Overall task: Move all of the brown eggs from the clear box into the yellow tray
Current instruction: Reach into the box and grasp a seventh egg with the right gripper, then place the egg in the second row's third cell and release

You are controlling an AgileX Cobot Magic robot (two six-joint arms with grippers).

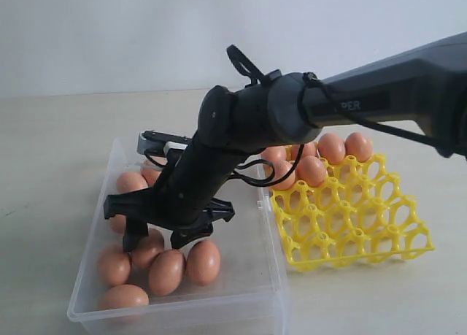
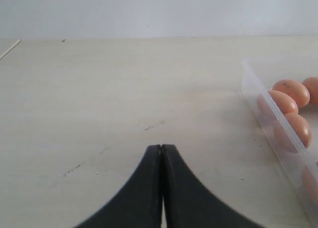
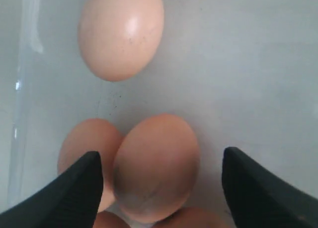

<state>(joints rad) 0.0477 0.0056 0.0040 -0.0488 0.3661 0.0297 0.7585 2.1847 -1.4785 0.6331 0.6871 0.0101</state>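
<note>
Eggs (image 1: 166, 271) bunched at clear box (image 1: 246, 256) front edge, bare floor beside; right gripper (image 1: 155, 241) splayed, seemingly above.

Exterior view: the right arm (image 1: 306, 105) is partly covering several brown eggs (image 1: 166, 271) in the clear box (image 1: 244, 240) and some at the rear-left corner of the yellow tray (image 1: 365, 233); the lower edge is cropping the box's near wall. Left wrist view: the frame edge is cutting off the box and its eggs. Right wrist view: the right tool (image 3: 161, 153) is masking part of one egg; the frame edge is cropping three more
</note>
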